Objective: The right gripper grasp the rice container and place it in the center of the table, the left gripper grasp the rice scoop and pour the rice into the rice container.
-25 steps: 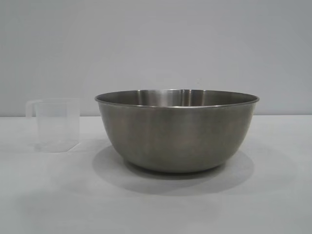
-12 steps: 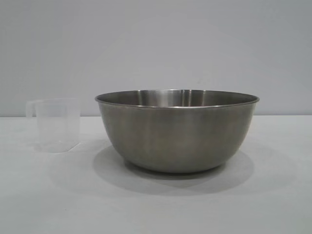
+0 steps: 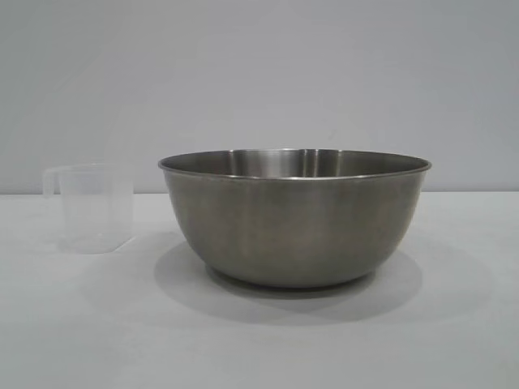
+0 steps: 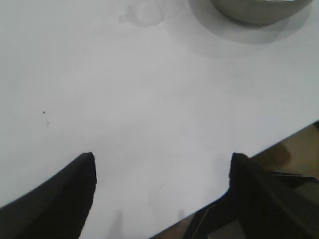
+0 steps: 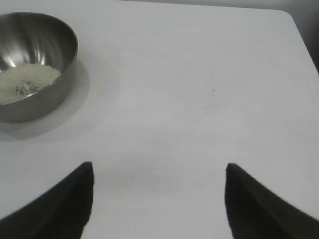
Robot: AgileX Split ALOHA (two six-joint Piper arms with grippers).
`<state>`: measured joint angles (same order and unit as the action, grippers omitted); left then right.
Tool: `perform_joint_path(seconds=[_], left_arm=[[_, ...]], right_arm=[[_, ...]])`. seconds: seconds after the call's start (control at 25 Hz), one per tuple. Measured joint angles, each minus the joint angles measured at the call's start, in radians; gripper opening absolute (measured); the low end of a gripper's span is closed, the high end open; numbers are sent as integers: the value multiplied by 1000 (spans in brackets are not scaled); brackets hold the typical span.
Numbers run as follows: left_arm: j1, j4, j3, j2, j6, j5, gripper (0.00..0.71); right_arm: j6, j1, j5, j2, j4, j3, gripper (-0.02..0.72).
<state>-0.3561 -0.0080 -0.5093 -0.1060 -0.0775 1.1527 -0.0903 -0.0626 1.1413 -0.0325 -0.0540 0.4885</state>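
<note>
in the exterior view, bare table (image 3: 259,348) is seen nearest, with open room across the whole front. behind it the rice container (image 3: 295,219) is set upright near the middle, its thin rim level and its shadow spread at 6 o'clock. at 9 o'clock of it, apart by a clear gap, the rice scoop (image 3: 96,207) is stood upright, with its loop handle turned away from the bowl. nothing is held by either claw. the left gripper (image 4: 162,172) is held open above bare table beside the table's edge, with the bowl's base far off at 1 o'clock. the right gripper (image 5: 157,181) is also spread open over bare table, and the rice (image 5: 25,79) is seen lying inside the container at 10 o'clock.
</note>
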Motion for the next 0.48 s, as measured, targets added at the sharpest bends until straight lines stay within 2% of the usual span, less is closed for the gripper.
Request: perform_joint_path(seconds=[0.48], left_arm=[[0, 0, 18, 14, 0, -32, 486]], right_arm=[[0, 0, 0, 0, 0, 0, 470]])
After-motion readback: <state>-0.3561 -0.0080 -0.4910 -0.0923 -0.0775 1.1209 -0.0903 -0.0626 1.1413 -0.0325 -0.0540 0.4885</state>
